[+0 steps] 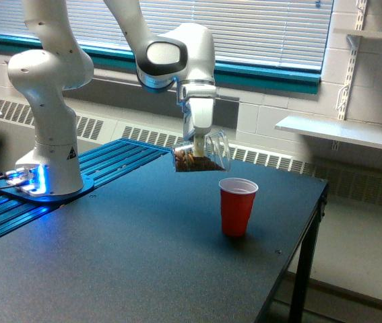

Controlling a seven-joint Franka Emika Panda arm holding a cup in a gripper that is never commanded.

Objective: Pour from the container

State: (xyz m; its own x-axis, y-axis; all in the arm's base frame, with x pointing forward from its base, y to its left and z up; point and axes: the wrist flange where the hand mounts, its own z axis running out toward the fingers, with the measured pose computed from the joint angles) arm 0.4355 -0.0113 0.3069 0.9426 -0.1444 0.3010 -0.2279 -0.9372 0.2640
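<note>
The container point(203, 153) is a small clear plastic cup with brown bits lying in its lower side. It hangs tilted in the air, mouth toward the exterior view's right. My gripper point(199, 142) is shut on it from the side. A red plastic cup point(236, 206) stands upright on the black table point(123, 262), below the container and to its right. The container's mouth sits left of the red cup's rim and above it. Nothing is seen falling from it.
The arm's white base point(46, 168) stands on a blue-lit plate at the exterior view's left, on a ribbed blue surface point(103, 168). The table's right edge point(308, 229) drops off close to the red cup. A white shelf point(342, 131) juts from the wall at right.
</note>
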